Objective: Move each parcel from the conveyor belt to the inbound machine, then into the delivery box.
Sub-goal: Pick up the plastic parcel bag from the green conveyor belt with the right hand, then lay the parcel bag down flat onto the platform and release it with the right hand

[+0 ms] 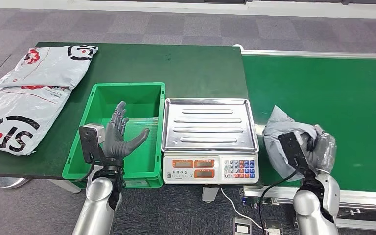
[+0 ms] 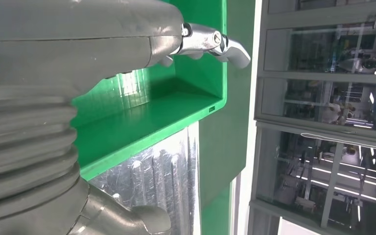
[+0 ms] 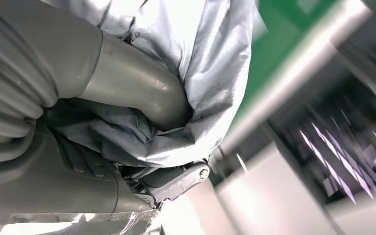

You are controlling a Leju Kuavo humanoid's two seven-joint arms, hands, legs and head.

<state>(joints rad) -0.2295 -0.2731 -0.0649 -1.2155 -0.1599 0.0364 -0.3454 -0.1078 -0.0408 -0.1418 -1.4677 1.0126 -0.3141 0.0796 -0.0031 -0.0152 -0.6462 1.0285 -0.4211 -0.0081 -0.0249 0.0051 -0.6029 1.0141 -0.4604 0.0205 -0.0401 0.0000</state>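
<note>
A crumpled grey parcel [image 1: 280, 133] is carried above the near left edge of the green conveyor belt [image 1: 333, 98], and my right hand [image 1: 318, 147] grips it from the near side. In the right wrist view the thumb [image 3: 137, 93] presses into the grey parcel [image 3: 210, 63]. My left hand [image 1: 120, 134] hovers with fingers spread over the green delivery box [image 1: 98, 98], holding nothing. The box wall [image 2: 196, 73] fills much of the left wrist view beside my left hand [image 2: 78, 44]. The weighing scale [image 1: 209, 125], with a bare steel tray, stands between box and belt.
Two large white parcels with red and black print [image 1: 49, 66] [image 1: 17, 117] lie on the dark green table [image 1: 186, 63] left of the box. Cables [image 1: 235, 205] hang below the scale. Grey carpet lies beyond the table.
</note>
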